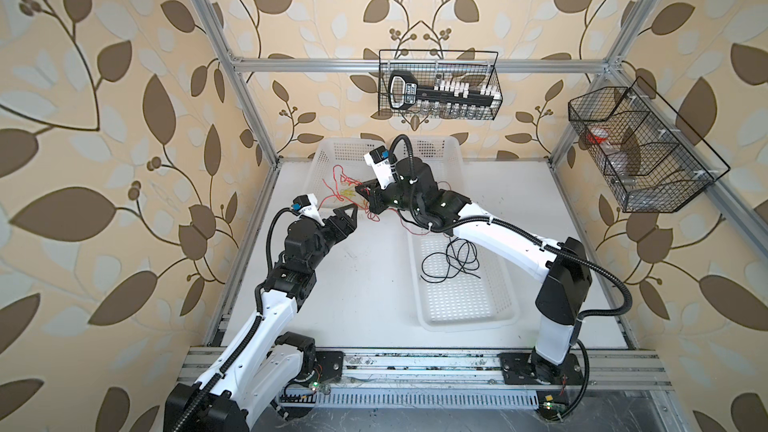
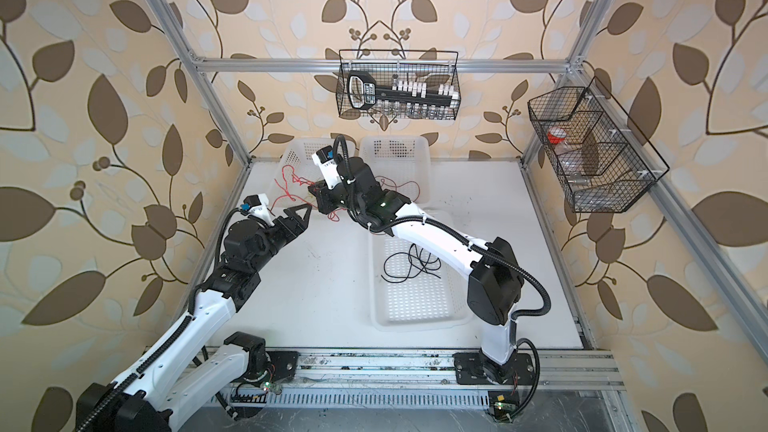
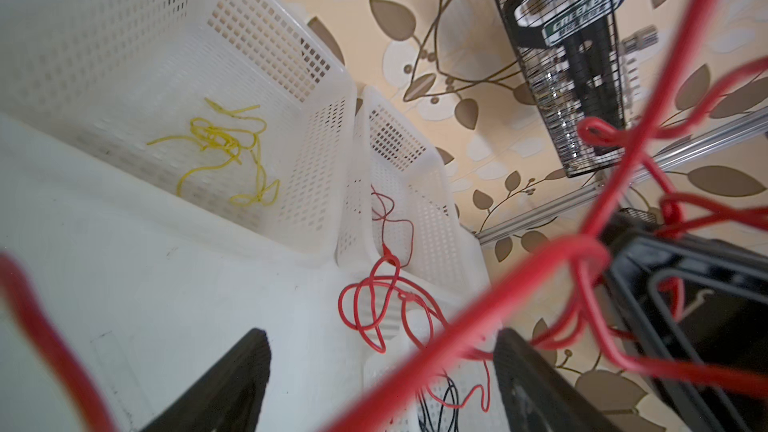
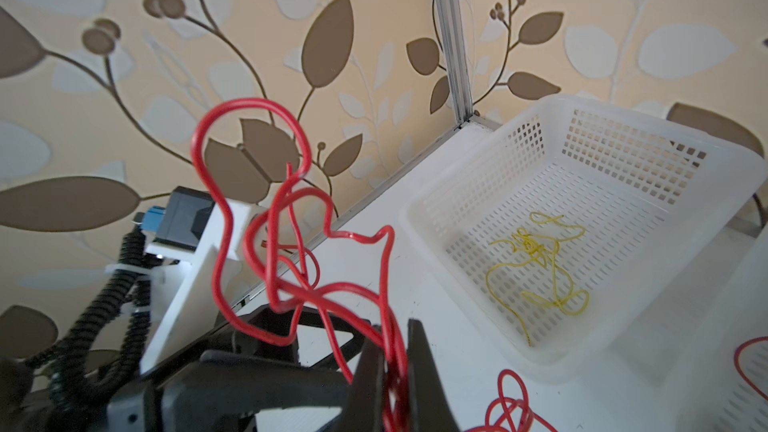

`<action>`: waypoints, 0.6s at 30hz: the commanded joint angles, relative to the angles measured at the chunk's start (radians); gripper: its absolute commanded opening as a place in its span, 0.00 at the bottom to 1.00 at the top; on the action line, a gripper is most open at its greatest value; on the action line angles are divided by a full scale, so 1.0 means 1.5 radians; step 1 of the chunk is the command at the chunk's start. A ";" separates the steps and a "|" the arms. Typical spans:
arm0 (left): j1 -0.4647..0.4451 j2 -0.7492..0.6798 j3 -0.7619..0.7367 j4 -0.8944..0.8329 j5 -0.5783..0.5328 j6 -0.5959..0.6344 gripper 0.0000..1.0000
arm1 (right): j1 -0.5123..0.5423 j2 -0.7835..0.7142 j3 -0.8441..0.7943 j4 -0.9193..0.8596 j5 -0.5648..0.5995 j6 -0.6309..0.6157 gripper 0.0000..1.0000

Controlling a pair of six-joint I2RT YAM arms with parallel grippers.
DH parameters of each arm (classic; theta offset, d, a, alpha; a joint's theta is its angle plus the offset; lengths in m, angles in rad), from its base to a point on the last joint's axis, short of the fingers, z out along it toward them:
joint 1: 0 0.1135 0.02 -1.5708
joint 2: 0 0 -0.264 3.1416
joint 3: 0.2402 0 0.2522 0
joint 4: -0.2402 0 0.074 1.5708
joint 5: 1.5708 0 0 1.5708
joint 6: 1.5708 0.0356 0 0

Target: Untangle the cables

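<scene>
My right gripper (image 4: 392,351) is shut on a tangled red cable (image 4: 266,251), held above the table with its loops standing up from the jaws. In both top views this gripper (image 1: 362,193) hangs by the back left basket (image 1: 328,151). My left gripper (image 1: 352,210) is open just in front of it. In the left wrist view a blurred red strand (image 3: 457,326) crosses the gap of the left gripper (image 3: 382,338), and the jaws stand wide apart. A yellow cable (image 3: 224,143) lies in the back left basket. A black cable (image 1: 453,261) lies in the front basket (image 1: 498,317).
More thin red wire (image 2: 399,184) trails into the back right basket (image 1: 444,147) and onto the table below the right arm. Two black wire baskets hang on the frame, at the back (image 1: 440,85) and at the right (image 1: 640,151). Aluminium posts bound the table.
</scene>
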 commanded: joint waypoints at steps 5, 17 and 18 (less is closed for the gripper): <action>-0.007 0.024 0.000 0.138 0.023 -0.025 0.80 | -0.001 -0.029 -0.017 0.025 -0.019 0.014 0.00; -0.016 -0.034 0.006 0.094 0.107 0.011 0.80 | -0.032 -0.002 0.019 0.019 -0.010 0.014 0.00; -0.018 -0.034 0.009 0.088 0.107 0.016 0.81 | -0.031 0.000 0.023 0.018 -0.012 0.013 0.00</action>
